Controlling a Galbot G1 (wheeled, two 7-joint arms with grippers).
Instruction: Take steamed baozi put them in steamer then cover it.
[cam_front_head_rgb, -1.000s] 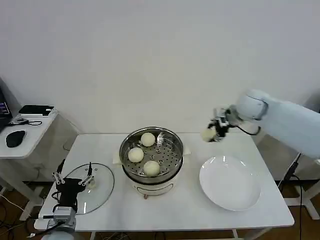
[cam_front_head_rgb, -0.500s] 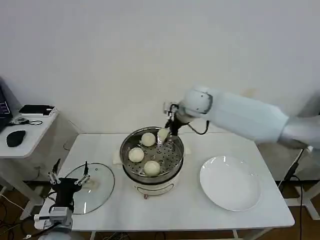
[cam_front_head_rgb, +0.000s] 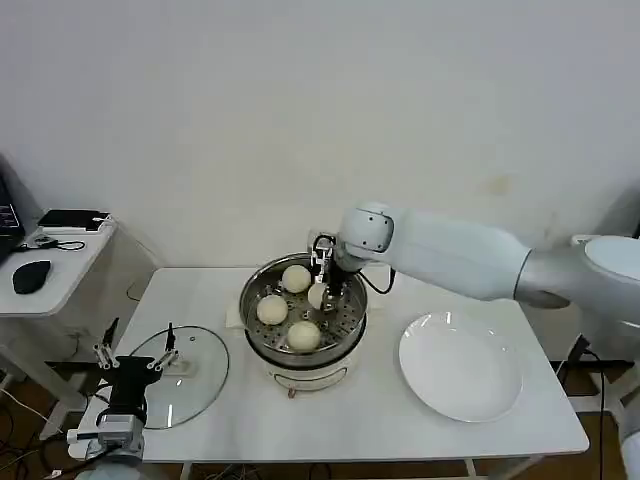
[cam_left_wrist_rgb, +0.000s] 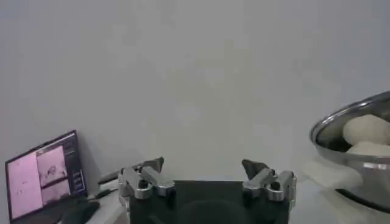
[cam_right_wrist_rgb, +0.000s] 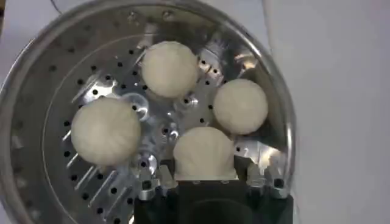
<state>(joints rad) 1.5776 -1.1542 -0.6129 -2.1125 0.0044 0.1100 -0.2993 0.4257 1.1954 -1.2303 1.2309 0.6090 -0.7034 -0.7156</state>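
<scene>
At the lower left of the head view, the left gripper (cam_front_head_rgb: 133, 347) hovers with its fingers spread apart over the round transparent glass cover (cam_front_head_rgb: 177, 375), which lies flat on the white bench (cam_front_head_rgb: 380, 420). At centre stands the shiny round stainless-steel steamer (cam_front_head_rgb: 303, 306), three cream-white steamed baozi (cam_front_head_rgb: 272, 310) on its perforated tray. The right gripper (cam_front_head_rgb: 322, 282) reaches into it, clamped on a fourth baozi (cam_right_wrist_rgb: 203, 153). Lower right lies a flat white plate (cam_front_head_rgb: 460, 365).

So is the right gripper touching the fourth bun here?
Touching. The right wrist view shows the right gripper with its jaws closed against both sides of the bun, over the steamer tray.
</scene>
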